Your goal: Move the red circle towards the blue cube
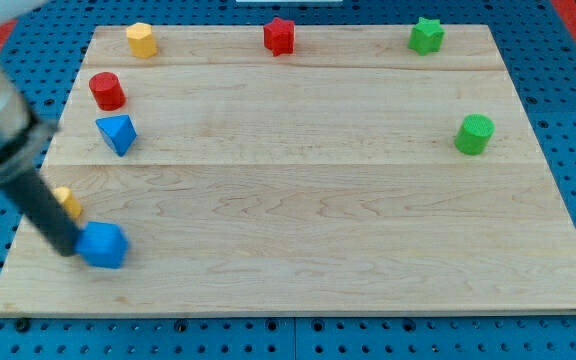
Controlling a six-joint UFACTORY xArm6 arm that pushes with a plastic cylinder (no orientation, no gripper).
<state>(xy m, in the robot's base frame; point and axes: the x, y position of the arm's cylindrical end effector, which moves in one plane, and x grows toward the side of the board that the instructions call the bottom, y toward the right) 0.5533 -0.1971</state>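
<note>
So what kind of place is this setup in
Likely a robotics lab bench: a wooden board on a blue perforated base, small blocks like the red circle and blue cube, my tip beside the cube.

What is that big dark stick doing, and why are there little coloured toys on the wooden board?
There is one picture, looking down at a wooden board. The dark stick is a robot arm's rod. It holds nothing; it only pushes blocks by sliding. My tip sits right beside the blue cube, on its left in the view, partly hiding a yellow block. Above those sit a blue triangle-like block and the red circle. Along the view's top: a yellow block, a red star and a green star. A green circle sits on the right.
</note>
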